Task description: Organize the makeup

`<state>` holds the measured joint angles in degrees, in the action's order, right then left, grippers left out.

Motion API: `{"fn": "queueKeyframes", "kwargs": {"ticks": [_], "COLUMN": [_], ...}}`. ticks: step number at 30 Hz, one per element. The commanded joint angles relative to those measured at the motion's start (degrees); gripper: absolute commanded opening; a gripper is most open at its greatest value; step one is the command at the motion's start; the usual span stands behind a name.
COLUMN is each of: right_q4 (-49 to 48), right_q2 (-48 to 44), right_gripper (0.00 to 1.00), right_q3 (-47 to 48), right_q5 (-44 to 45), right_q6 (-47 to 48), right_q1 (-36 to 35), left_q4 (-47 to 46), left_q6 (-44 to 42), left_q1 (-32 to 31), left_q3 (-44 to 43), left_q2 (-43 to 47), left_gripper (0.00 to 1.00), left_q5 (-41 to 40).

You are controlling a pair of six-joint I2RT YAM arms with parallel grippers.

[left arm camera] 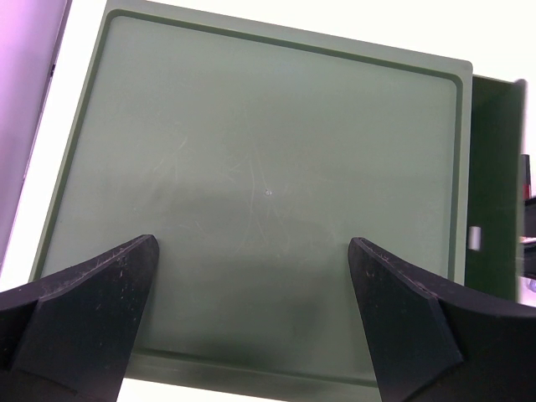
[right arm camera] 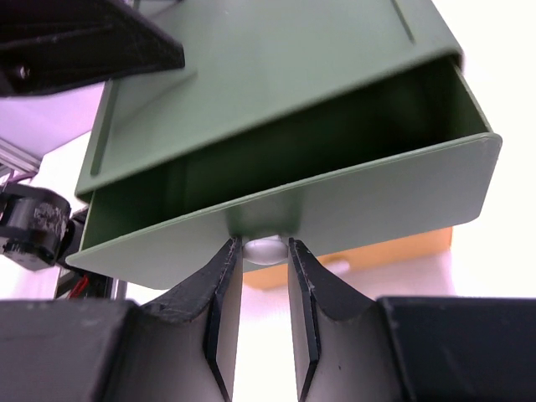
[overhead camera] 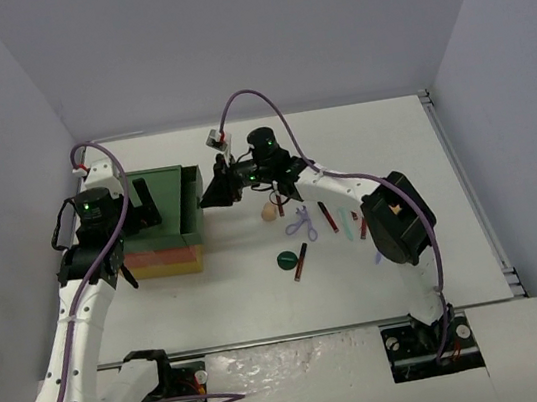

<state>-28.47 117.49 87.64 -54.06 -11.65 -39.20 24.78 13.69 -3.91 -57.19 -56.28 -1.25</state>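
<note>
The makeup lies on the table right of the box: a peach sponge [overhead camera: 268,212], a lavender scissor-like tool [overhead camera: 300,224], dark-red sticks [overhead camera: 328,216] [overhead camera: 301,260], a mint stick [overhead camera: 346,226] and a dark green disc [overhead camera: 286,259]. My right gripper [overhead camera: 215,192] is shut on the white knob [right arm camera: 266,249] of the green top drawer [right arm camera: 335,197], which stands partly pulled out. My left gripper [overhead camera: 145,203] is open and empty over the green top [left arm camera: 251,151] of the drawer box; its fingers [left arm camera: 109,293] are spread wide.
The drawer box [overhead camera: 159,243] with green, red and yellow layers stands at the left of the table. The yellow drawer front [right arm camera: 377,255] shows below the green one. Grey walls close in the back and sides.
</note>
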Motion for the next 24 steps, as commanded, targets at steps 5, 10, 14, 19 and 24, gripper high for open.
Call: {"fn": "queueKeyframes", "kwargs": {"ticks": [5, 10, 14, 19, 24], "right_q4": [0.96, 1.39, 3.2, 6.21, 9.17], "right_q2": [-9.23, -11.6, -13.19, -14.16, -15.87], "right_gripper": [0.03, 0.04, 0.04, 0.07, 0.45], "right_q3": [-5.88, -9.21, -10.4, -10.31, -10.05], "right_q5": [-0.45, -0.42, -0.08, 0.56, 2.0], "right_q6": [3.33, 3.41, 4.72, 6.46, 7.66], "right_q1": [3.81, 5.14, 6.0, 6.68, 7.05], "left_q4": [2.29, 2.13, 2.12, 2.05, 1.89], "left_q6": [1.42, 1.42, 1.34, 1.34, 1.27], "left_q1": [0.84, 0.92, 0.92, 0.92, 0.92], "left_q3": [-0.29, -0.2, -0.2, -0.2, -0.2], "left_q2": [-1.47, -1.22, -1.03, -1.03, -0.82], "left_gripper": [0.96, 0.96, 0.96, 0.96, 0.96], "left_q5": [1.24, 1.25, 1.25, 1.25, 1.74]}}
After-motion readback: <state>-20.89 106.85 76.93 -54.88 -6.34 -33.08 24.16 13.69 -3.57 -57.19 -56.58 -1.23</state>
